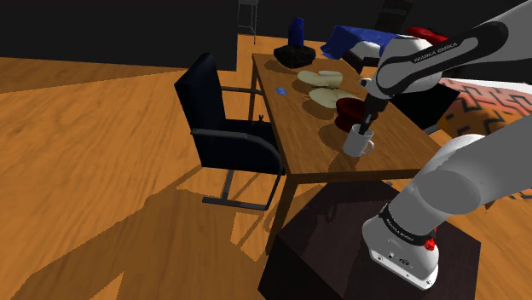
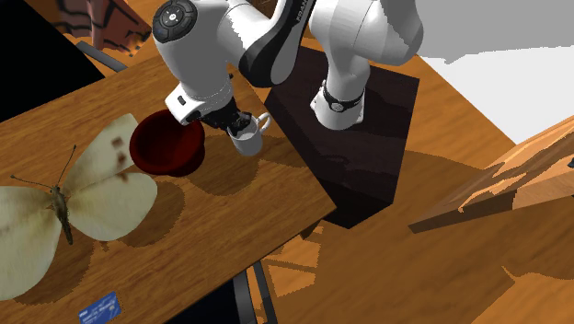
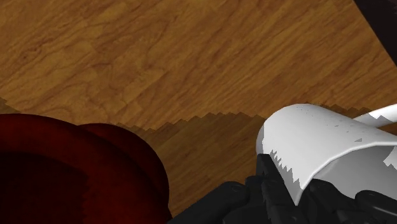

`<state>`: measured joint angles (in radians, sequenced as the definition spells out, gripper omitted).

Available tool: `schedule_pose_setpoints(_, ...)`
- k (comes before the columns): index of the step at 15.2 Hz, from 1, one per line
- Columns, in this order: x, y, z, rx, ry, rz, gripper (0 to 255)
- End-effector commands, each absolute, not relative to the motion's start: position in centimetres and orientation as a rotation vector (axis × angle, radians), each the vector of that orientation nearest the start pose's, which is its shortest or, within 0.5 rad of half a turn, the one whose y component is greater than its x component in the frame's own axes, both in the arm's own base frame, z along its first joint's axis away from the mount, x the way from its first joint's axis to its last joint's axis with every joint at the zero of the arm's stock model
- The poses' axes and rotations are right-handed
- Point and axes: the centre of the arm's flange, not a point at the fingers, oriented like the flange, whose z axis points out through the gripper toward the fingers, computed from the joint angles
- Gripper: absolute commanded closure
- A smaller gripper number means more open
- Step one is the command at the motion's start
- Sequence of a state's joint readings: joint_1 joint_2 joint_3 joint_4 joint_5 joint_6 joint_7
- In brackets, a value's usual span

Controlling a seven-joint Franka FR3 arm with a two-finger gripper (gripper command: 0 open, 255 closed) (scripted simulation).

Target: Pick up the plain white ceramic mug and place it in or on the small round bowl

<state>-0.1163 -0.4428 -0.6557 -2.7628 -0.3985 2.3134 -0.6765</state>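
Around the table (image 1: 286,128) the wooden floor (image 1: 85,179) lies open toward the shoulder view's left, past a dark armchair (image 1: 226,128) beside the long edge, and a black area lies beyond. Toward the stand (image 1: 341,251) the tabletop ends just past the white mug (image 1: 358,143). I see the mug standing upright near the dark red bowl (image 1: 349,108), not touching it. Lettering on the arm (image 1: 443,49) reads FRANKA EMIKA. My gripper (image 1: 367,128) reaches down at the mug's rim; whether the jaws have pinched its wall I cannot tell. A small blue card (image 2: 99,308) bears print too small to read.
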Motion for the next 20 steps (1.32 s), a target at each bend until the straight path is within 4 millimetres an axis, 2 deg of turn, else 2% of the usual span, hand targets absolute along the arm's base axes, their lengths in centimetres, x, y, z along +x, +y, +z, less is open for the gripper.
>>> schedule_pose_setpoints(1,27.1,-24.3,31.4,-3.099,-0.38,0.08,255)
schedule_pose_setpoints(20,27.1,-24.3,41.5,-3.099,-0.38,0.08,255)
